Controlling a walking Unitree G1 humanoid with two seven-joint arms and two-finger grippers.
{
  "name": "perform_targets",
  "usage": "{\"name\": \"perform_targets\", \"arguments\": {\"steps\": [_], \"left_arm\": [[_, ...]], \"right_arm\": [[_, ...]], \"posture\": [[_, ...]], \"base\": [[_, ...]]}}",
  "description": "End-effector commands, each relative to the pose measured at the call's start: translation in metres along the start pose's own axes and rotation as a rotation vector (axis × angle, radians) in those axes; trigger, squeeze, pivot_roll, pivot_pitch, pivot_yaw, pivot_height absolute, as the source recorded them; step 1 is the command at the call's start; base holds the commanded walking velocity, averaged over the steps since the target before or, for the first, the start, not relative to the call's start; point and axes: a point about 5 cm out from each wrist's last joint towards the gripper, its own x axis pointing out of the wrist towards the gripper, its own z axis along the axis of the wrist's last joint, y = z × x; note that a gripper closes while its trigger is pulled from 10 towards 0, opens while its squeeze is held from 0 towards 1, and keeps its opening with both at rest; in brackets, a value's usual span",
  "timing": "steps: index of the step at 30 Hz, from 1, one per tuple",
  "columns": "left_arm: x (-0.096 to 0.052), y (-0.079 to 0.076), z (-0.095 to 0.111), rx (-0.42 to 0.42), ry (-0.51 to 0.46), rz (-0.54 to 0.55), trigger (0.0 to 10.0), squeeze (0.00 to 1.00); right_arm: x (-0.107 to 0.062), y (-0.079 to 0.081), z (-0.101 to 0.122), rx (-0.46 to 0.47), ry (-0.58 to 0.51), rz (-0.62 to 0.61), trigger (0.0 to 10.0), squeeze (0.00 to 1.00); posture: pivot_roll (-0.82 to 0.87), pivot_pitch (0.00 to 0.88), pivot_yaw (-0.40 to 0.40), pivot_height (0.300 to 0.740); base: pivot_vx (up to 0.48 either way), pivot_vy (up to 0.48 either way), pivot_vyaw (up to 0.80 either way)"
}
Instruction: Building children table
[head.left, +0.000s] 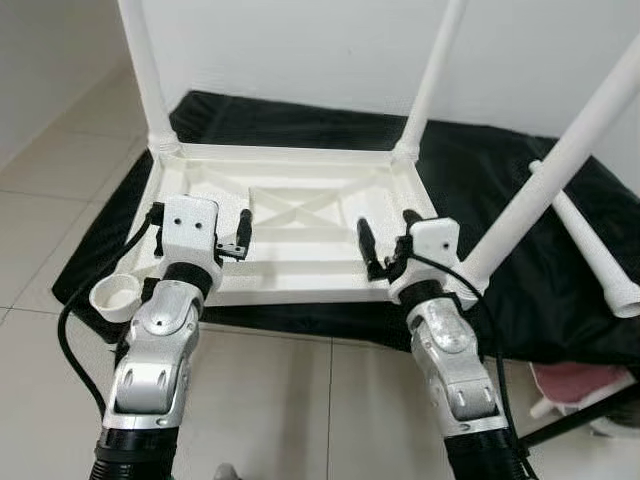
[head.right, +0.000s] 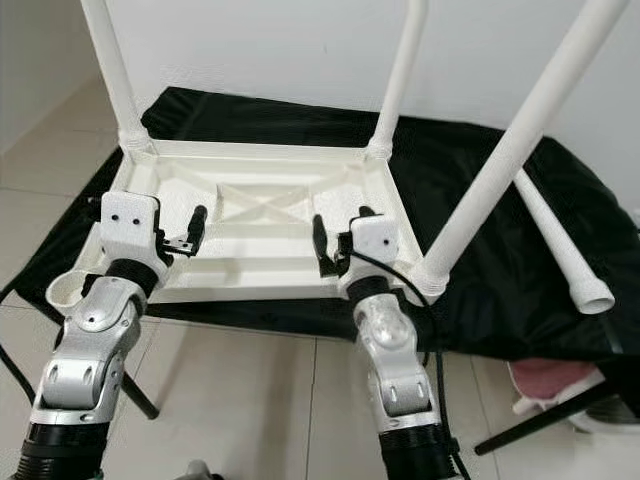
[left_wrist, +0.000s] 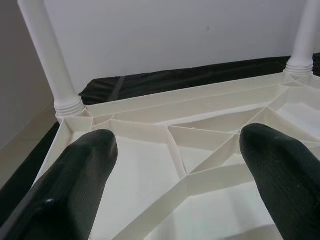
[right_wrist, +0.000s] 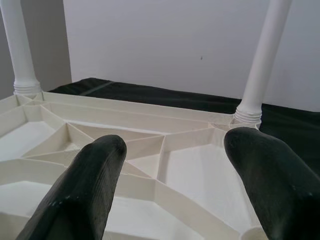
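A white plastic children's table (head.left: 300, 283) lies upside down on a black cloth, its ribbed underside facing up. Three white legs stand in its corners: far left (head.left: 145, 60), far right (head.left: 435, 70) and near right (head.left: 560, 160). The near left corner socket (head.left: 113, 297) is an empty ring. A loose white leg (head.left: 590, 250) lies on the cloth to the right. My left gripper (head.left: 200, 225) hovers open over the table's near left part, and my right gripper (head.left: 388, 235) hovers open over its near right part. Nothing sits between the fingers (left_wrist: 75, 185) (right_wrist: 80, 190) of either.
The black cloth (head.left: 500, 170) covers a raised stand above the tiled floor (head.left: 50, 180), by a white wall (head.left: 300, 40). A pink object (head.left: 575, 380) and a black stand bar (head.left: 580, 415) lie at my near right.
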Motion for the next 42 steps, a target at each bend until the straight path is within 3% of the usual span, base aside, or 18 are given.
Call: {"name": "perform_targets", "arguments": {"steps": [1, 3, 10, 24, 42], "left_arm": [[-0.003, 0.002, 0.001, 0.006, -0.005, 0.004, 10.0, 0.00], [-0.010, 0.008, 0.001, -0.092, 0.024, 0.059, 10.0, 0.00], [-0.008, -0.005, 0.005, -0.104, 0.001, 0.045, 10.0, 0.00], [0.001, -0.003, 0.006, -0.115, 0.001, 0.074, 10.0, 0.00], [0.001, -0.003, 0.006, -0.117, -0.003, 0.076, 10.0, 0.00]], "right_arm": [[-0.002, -0.003, 0.002, -0.020, -0.014, -0.006, 10.0, 0.00], [-0.007, -0.010, 0.007, -0.083, -0.043, -0.050, 10.0, 0.00], [-0.014, -0.014, 0.015, -0.114, -0.063, -0.062, 10.0, 0.00], [-0.007, -0.012, 0.022, -0.141, -0.088, -0.033, 10.0, 0.00], [-0.008, -0.006, 0.020, -0.128, -0.074, 0.000, 10.0, 0.00]], "posture": [[0.07, 0.038, -0.058, 0.740], [0.07, 0.044, -0.061, 0.740], [0.08, 0.050, -0.076, 0.740], [0.06, 0.057, -0.083, 0.740], [0.07, 0.063, -0.080, 0.740]], "base": [[0.000, 0.000, 0.00], [0.000, 0.000, 0.00], [0.000, 0.000, 0.00], [0.000, 0.000, 0.00], [0.000, -0.480, 0.00]]}}
